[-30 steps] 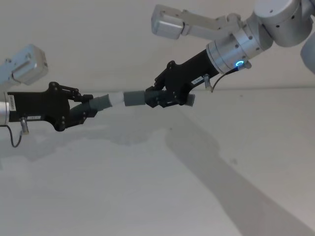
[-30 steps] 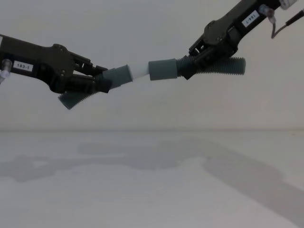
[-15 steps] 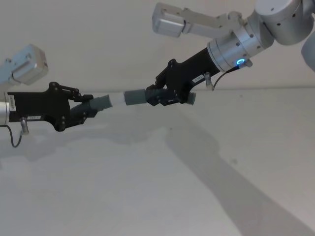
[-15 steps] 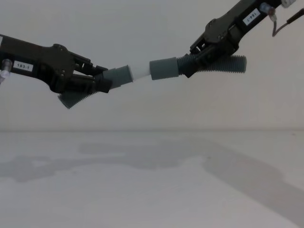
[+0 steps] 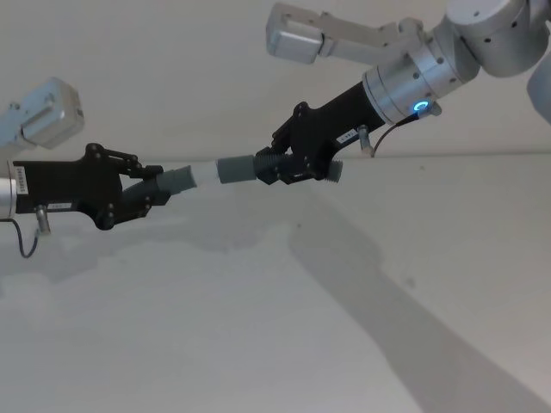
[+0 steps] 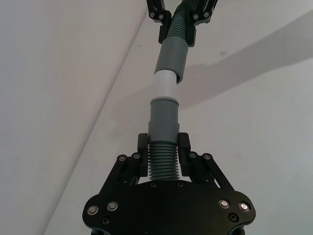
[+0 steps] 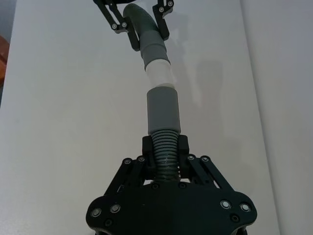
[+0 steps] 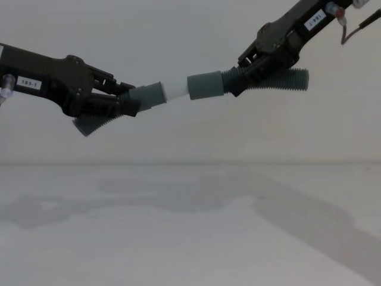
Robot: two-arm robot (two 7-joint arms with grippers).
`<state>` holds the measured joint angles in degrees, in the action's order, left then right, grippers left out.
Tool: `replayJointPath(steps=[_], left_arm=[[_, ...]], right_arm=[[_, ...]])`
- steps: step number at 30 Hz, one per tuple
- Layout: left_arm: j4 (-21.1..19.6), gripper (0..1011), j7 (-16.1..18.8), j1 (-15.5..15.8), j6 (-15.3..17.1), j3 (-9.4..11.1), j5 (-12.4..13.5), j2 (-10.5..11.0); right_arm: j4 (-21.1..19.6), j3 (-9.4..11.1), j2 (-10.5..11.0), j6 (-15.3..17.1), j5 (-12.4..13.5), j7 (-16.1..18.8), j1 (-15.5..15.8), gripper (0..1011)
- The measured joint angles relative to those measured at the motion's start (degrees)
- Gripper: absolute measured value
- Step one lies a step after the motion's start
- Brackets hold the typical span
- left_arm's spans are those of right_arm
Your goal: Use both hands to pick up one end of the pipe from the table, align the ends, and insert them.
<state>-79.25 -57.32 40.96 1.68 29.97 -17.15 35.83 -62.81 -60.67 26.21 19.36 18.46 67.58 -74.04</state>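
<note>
Both pipe pieces hang in the air above the white table (image 5: 258, 327). My left gripper (image 5: 145, 189) is shut on the corrugated part of one piece, whose grey cuff (image 8: 147, 94) carries a white tip (image 8: 176, 89). That tip points at the plain socket cuff (image 8: 205, 84) of the other piece, held by my right gripper (image 5: 286, 163), which is shut on its corrugated part. The tip meets the socket's mouth at a slight angle, and most of its white length (image 6: 164, 85) shows. In the right wrist view the socket cuff (image 7: 163, 110) sits just short of the tip (image 7: 159, 72).
The right arm's silver links (image 5: 430, 69) reach in from the upper right. The left arm's silver link (image 5: 43, 112) is at the left edge. Corrugated tails stick out behind both grippers (image 8: 286, 79). The table's far edge (image 8: 190, 164) meets a pale wall.
My right gripper has held still with its socket piece. The left gripper and its piece have held still. About the same length of white tip shows.
</note>
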Motion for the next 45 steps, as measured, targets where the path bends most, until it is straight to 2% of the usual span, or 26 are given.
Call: replayJointPath(steps=[45], left_arm=[[0.0,323,0.0,0.0,0.0,0.0,0.0,0.0]], right_arm=[[0.9,-1.0,-1.1,0.6,-0.2,0.7,-1.5,258]])
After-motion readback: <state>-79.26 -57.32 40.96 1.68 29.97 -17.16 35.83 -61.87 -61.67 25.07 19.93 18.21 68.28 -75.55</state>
